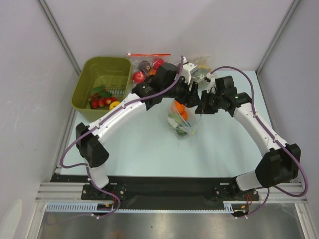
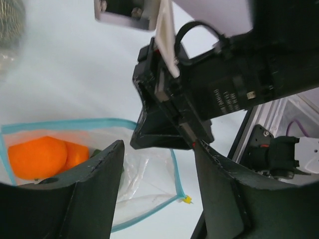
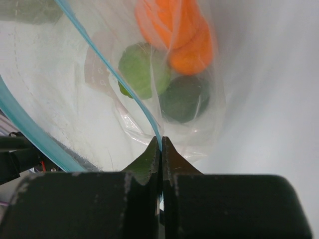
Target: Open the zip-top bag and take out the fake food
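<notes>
Clear zip-top bag point(image 3: 199, 119): blue strip clamped in right gripper point(image 3: 160, 149)
Left gripper point(image 2: 158, 149): fingers apart, near bag mouth
Fake food point(image 3: 174, 30): inside bag

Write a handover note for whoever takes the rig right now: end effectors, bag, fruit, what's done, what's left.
Left end effector: open, holding nothing, poised at the bag's mouth.
Right end effector: shut on the blue zip strip of the bag.
Bag: between the two arms, and its mouth looks parted.
Fruit: orange fruit, light green fruit and dark green fruit are all inside the bag.
Done: one edge gripped, and the bag appears to be opened.
Left: reach in with the left end effector and take the fruit out. None of these is out yet.
</notes>
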### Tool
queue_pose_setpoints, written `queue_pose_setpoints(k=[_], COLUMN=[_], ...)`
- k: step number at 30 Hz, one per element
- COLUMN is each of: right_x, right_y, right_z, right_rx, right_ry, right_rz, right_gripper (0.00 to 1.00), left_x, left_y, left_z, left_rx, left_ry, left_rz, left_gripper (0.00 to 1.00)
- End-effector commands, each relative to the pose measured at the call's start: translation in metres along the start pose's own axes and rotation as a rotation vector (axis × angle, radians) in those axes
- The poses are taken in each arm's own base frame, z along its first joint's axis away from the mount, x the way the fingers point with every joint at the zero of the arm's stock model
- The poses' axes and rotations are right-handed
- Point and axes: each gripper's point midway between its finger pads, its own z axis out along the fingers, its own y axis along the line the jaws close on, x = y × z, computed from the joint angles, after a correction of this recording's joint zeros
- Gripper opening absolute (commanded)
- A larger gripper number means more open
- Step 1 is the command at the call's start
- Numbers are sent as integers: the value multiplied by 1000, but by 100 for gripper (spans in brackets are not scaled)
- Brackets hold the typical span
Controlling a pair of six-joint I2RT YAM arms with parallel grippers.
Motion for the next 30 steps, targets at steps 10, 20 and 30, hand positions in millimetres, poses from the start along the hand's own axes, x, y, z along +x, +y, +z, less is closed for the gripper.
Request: queue_pose_setpoints(k=[10,20,30], right_x=[-14,-14,-11], right_y=[10,22,25], right_z=[-21,-18,0], right_rx=[-3,-35,-54], right_ry=[-79,-79,-50], right_rz=[-20,-36,-43], right_gripper=[0,0,0], left_x=[57,92,147], left_y=[34,76,116], left_z=[4,2,0], left_rx=[-123,-342,-495], left_ry=[165,312,454], left_rz=[-5,-22,11], left_gripper=[61,60,60])
